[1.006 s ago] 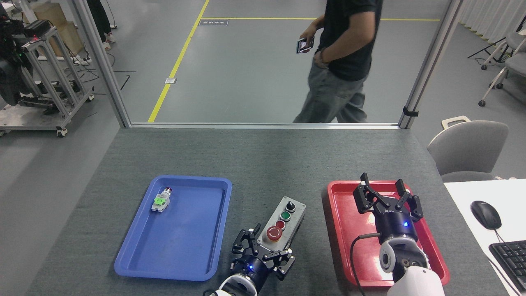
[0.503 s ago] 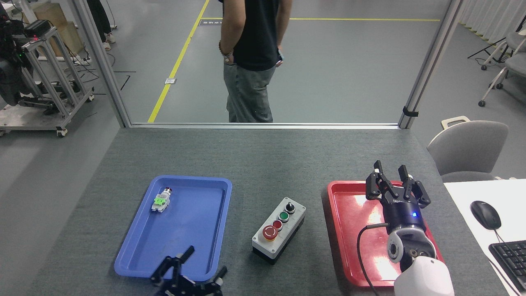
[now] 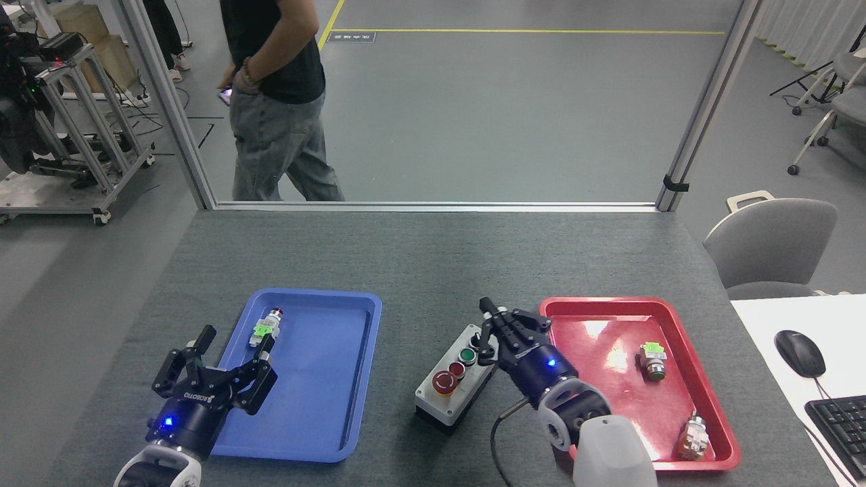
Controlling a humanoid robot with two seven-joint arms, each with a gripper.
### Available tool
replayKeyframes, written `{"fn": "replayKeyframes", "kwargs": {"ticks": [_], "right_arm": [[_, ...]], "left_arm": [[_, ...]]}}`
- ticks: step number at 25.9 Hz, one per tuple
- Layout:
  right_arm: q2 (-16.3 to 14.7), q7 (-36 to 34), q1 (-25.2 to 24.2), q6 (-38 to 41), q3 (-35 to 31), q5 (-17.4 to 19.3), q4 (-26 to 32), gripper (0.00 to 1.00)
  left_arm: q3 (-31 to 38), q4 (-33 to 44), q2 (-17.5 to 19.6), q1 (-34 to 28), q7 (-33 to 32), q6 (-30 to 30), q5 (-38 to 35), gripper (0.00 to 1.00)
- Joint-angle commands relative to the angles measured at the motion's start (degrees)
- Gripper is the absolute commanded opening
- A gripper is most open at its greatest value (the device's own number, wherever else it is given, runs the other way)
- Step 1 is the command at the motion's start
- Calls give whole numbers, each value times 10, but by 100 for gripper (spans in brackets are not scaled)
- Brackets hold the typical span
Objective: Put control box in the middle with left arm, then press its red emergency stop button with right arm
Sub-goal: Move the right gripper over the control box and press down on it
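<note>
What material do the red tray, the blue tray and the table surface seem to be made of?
The rectangular red tray looks like glossy plastic or coated metal: bright glare patches shine on its floor. The rectangular blue tray has the same moulded form with a raised rounded rim and duller sheen, probably plastic. The dark grey tabletop looks like felt or carpet-like fabric: matte, finely mottled, no reflections.

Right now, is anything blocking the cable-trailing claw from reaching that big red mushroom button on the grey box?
Nothing visible does. The right black clawed gripper hangs over the far end of the grey control box, and the round red emergency stop button sits uncovered at its near end.
</note>
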State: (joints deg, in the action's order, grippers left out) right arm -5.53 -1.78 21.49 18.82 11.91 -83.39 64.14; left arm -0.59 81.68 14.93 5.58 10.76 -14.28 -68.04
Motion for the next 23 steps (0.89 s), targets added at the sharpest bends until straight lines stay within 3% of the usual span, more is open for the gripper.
{"fn": "replayKeyframes", "kwargs": {"ticks": [1, 10, 23], "right_arm": [[20, 1, 0, -7, 56, -5, -38, 0], [31, 0, 0, -27, 70, -9, -66, 0], [33, 0, 3, -33, 93, -16, -106, 0]], "left_arm": [[2, -35, -3, 26, 2, 11, 0, 99], [3, -79, -17, 54, 4, 52, 5, 99], [3, -67, -21, 56, -1, 62, 12, 99]]}}
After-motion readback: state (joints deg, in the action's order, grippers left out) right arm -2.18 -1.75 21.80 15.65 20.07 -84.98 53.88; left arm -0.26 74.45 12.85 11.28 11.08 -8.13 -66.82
